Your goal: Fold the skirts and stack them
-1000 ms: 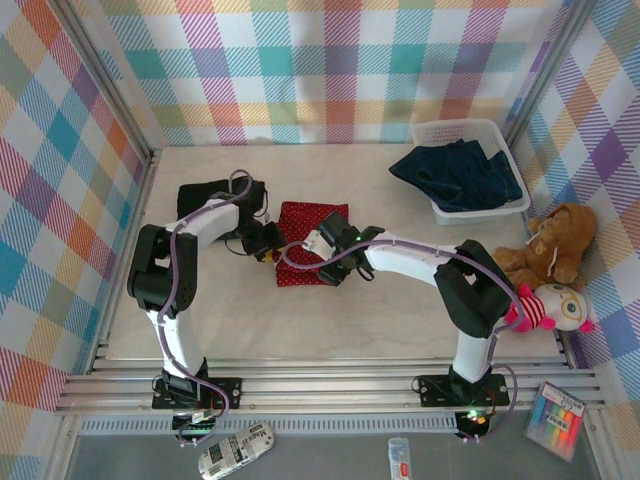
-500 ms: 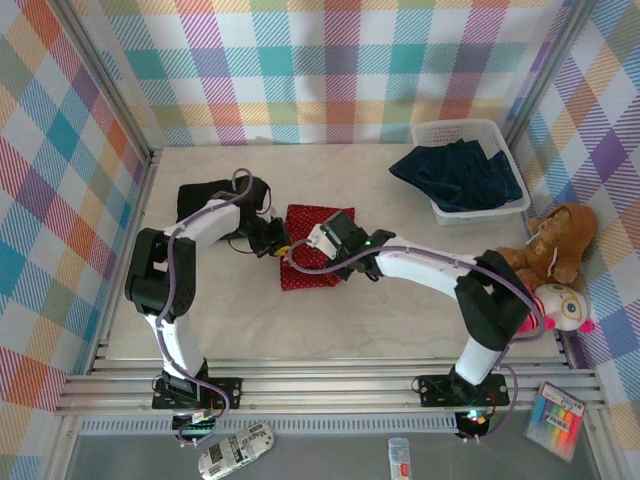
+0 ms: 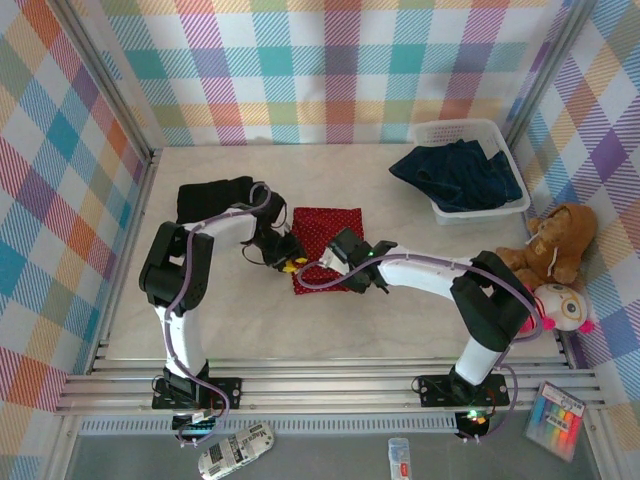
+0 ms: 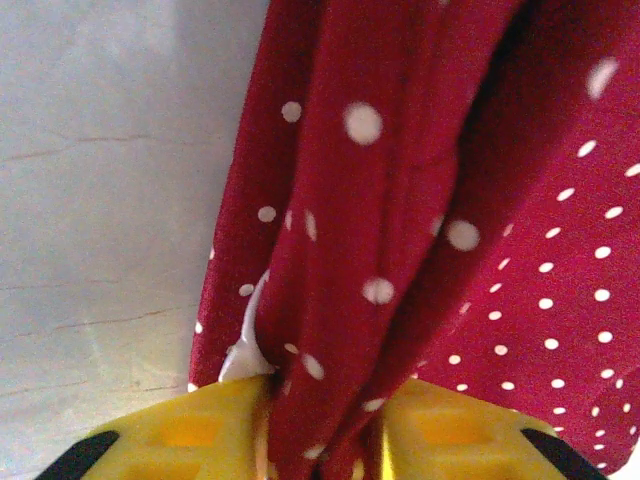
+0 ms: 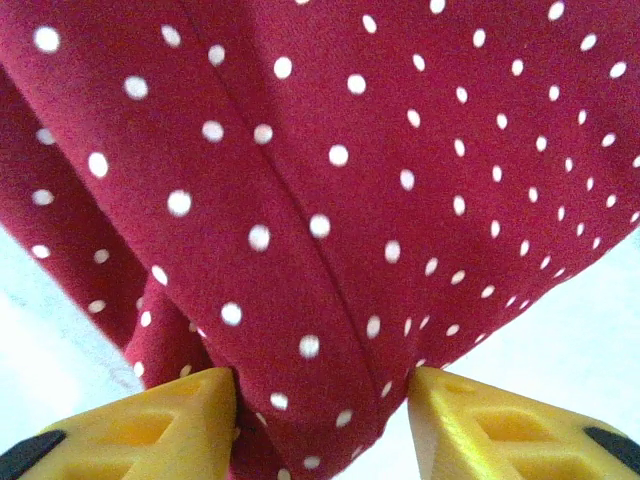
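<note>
The red skirt with white dots (image 3: 328, 230) lies folded at the table's middle. Its near edge lies on the table between both grippers. My left gripper (image 3: 289, 263) is at the skirt's near left corner. In the left wrist view a bunched fold of the red skirt (image 4: 400, 150) is pinched between the yellow fingers (image 4: 190, 435). My right gripper (image 3: 335, 268) is at the near edge, and in the right wrist view the dotted cloth (image 5: 330, 150) fills the gap between its fingers (image 5: 480, 420). A black skirt (image 3: 212, 196) lies folded at the back left. Dark blue denim skirts (image 3: 458, 172) are piled in the basket.
The white mesh basket (image 3: 470, 127) stands at the back right. A brown teddy bear (image 3: 555, 243) and a pink-and-white plush toy (image 3: 560, 308) sit by the right wall. Checked walls close in three sides. Bare table lies near the front edge.
Both grippers and the red skirt have shifted to the right and a little toward the near edge. The skirt now lies farther from the black one.
</note>
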Action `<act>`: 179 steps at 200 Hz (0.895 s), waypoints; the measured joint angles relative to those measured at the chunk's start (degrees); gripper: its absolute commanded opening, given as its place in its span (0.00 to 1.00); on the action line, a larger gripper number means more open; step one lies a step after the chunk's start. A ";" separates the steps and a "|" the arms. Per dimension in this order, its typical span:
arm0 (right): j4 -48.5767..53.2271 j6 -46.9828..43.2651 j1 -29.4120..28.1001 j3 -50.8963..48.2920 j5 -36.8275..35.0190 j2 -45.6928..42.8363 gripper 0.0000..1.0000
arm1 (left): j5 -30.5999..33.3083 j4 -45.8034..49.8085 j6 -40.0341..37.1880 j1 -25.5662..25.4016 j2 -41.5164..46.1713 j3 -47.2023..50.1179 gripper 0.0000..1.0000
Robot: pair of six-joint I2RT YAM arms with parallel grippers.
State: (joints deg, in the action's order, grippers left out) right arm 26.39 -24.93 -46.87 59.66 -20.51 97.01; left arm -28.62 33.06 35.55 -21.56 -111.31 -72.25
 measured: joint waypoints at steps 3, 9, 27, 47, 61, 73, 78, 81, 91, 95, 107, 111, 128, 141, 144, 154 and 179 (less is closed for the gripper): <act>0.46 0.17 0.11 0.28 0.48 -0.15 0.56 | 0.04 0.17 -0.15 0.00 0.09 0.00 0.36; 1.66 0.28 0.55 0.96 1.92 -0.50 0.58 | 0.63 0.57 -0.46 0.09 0.48 0.00 0.38; 3.80 2.29 2.78 3.52 8.00 -2.67 0.61 | 1.84 2.23 -0.87 1.01 2.12 0.00 0.42; 3.06 6.27 7.54 6.54 15.41 -4.98 0.63 | 2.91 3.63 -1.03 2.27 5.03 -0.02 0.44; 1.20 9.42 10.36 8.04 19.23 -5.25 0.61 | 2.97 4.31 -0.92 2.67 6.93 -0.37 0.45; -0.61 13.92 12.74 9.64 21.70 -4.28 0.50 | 2.36 4.02 -0.44 2.71 8.35 -0.74 0.45; -1.27 15.63 13.62 10.51 22.45 -3.37 0.43 | 1.86 3.63 -0.11 2.49 8.83 -0.79 0.45; -1.49 17.03 14.05 11.13 22.82 -2.82 0.37 | 1.57 3.30 0.09 2.40 8.98 -0.79 0.45; -2.47 20.06 15.15 13.57 23.91 0.00 0.25 | 0.13 2.12 1.07 1.68 9.35 -0.87 0.45; -2.71 21.88 15.45 14.69 24.09 1.29 0.22 | -0.39 1.57 1.42 1.29 9.35 -0.92 0.45; -3.10 25.31 15.82 18.05 24.24 5.57 0.14 | -1.95 -0.07 2.93 -0.26 9.05 -0.96 0.45; -2.93 26.49 15.89 19.34 24.22 7.10 0.12 | -2.45 -0.68 3.56 -1.07 8.74 -1.07 0.45; -2.03 30.21 16.33 25.07 24.20 13.70 0.05 | -4.04 -2.84 5.31 -4.50 6.62 -2.03 0.44; -1.14 32.26 16.72 28.87 24.00 18.56 0.02 | -4.57 -3.91 6.25 -6.45 4.55 -2.43 0.43; -0.70 32.79 16.81 29.55 23.89 19.37 0.02 | -4.68 -4.17 6.58 -6.95 4.00 -2.45 0.43; 0.98 34.56 16.98 31.54 23.12 22.01 0.00 | -4.87 -4.37 6.99 -8.04 2.34 -2.36 0.43; 5.55 39.34 18.32 33.00 20.83 25.33 0.00 | -3.74 -2.10 5.60 -7.65 -0.04 -1.79 0.43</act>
State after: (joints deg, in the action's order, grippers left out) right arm 31.94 14.41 -28.56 92.66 0.32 122.34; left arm -32.36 30.96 41.15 -29.21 -111.35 -74.04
